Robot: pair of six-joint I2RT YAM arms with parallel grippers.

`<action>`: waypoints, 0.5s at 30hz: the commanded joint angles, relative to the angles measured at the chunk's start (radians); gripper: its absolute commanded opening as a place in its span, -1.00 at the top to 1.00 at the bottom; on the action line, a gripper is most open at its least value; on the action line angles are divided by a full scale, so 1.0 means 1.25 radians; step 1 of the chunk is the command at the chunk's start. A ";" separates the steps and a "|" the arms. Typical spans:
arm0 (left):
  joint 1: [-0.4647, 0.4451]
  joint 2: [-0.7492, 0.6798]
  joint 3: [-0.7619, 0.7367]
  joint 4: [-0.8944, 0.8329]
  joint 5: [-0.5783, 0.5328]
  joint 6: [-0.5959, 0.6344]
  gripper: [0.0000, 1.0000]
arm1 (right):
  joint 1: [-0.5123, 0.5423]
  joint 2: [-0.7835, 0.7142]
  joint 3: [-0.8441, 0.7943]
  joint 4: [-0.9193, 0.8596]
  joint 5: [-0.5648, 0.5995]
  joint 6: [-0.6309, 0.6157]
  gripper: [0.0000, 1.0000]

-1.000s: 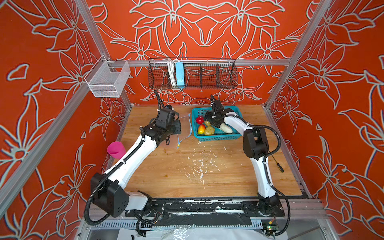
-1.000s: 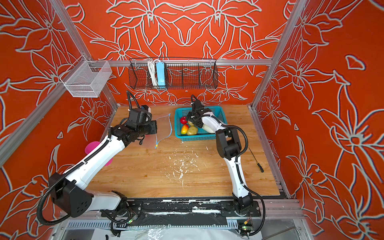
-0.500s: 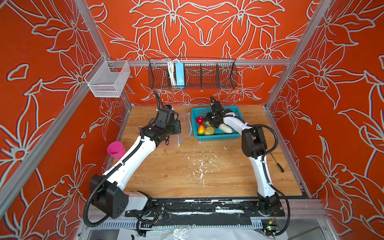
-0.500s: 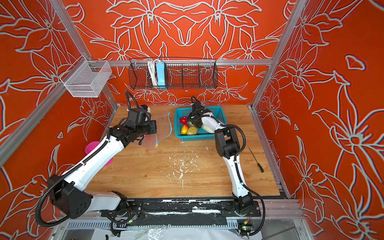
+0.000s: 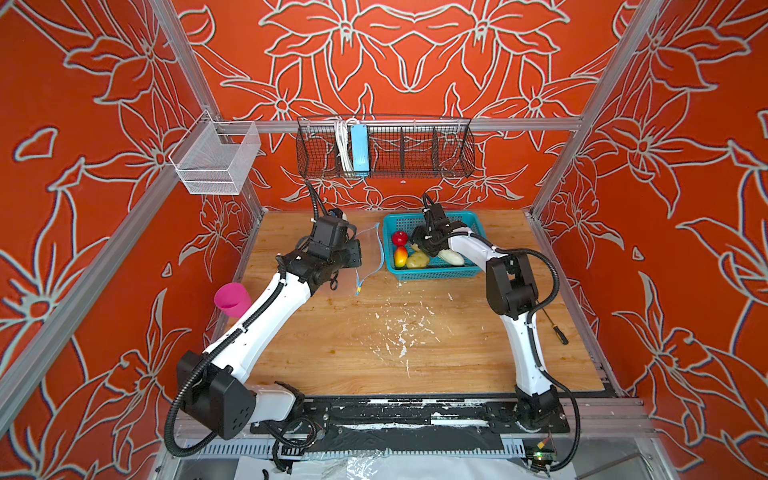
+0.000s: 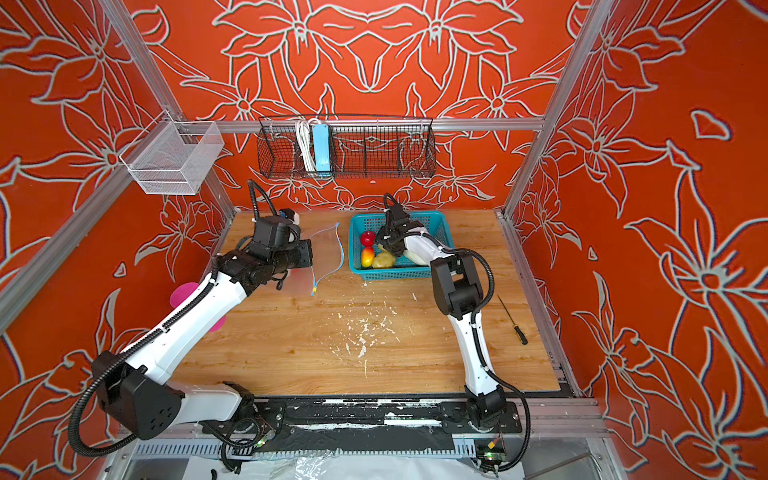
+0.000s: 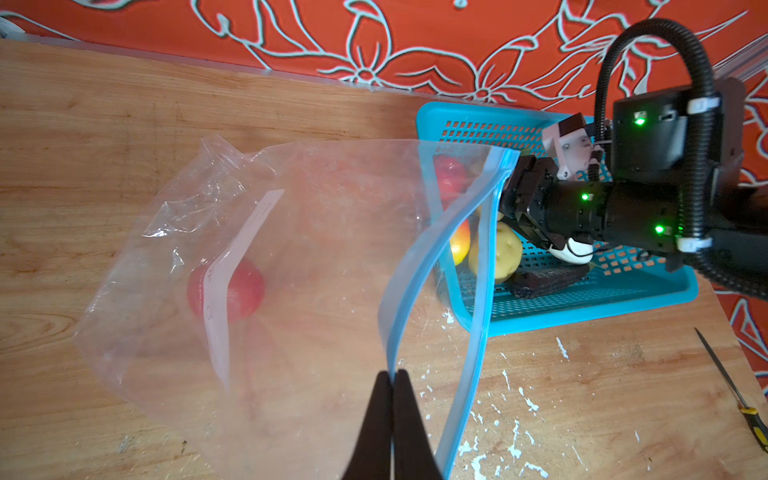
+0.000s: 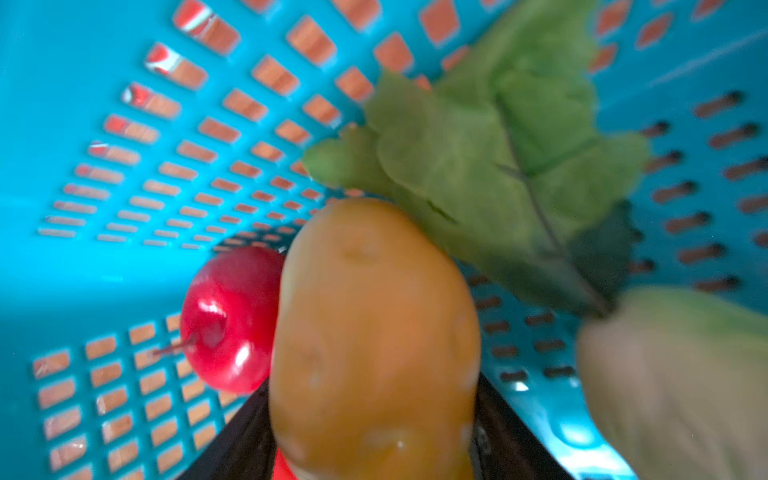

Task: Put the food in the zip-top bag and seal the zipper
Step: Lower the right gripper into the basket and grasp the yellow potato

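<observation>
1. The zip-top bag (image 7: 316, 232) is clear and crinkly, with a white label patch. My left gripper holds it up over the wooden table (image 7: 83, 104) just beside the teal basket (image 7: 582, 307), its open mouth facing the basket.
2. The zipper (image 7: 419, 266), a light-blue strip along the mouth, has its two halves parted; its yellow end (image 5: 357, 289) points down to the table.
3. One red ball (image 7: 226, 289) lies inside the bag, behind the label.
4. In the basket lie the second red ball (image 5: 400, 238), the red-yellow mango (image 5: 400, 257) and the yellow potato (image 5: 417, 260).
5. The tan potato (image 8: 374, 332) touches that second ball; the green leaf (image 8: 498, 166) and the white vegetable (image 5: 451, 257) lie beside it.
</observation>
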 commanded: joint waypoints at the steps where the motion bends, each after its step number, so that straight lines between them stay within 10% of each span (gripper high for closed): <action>1: -0.001 -0.009 -0.008 0.006 0.004 0.000 1.00 | -0.006 -0.072 -0.035 0.041 0.009 -0.003 0.07; 15: -0.001 -0.006 -0.009 0.007 0.013 -0.004 1.00 | -0.007 -0.206 -0.188 0.118 -0.006 -0.035 0.11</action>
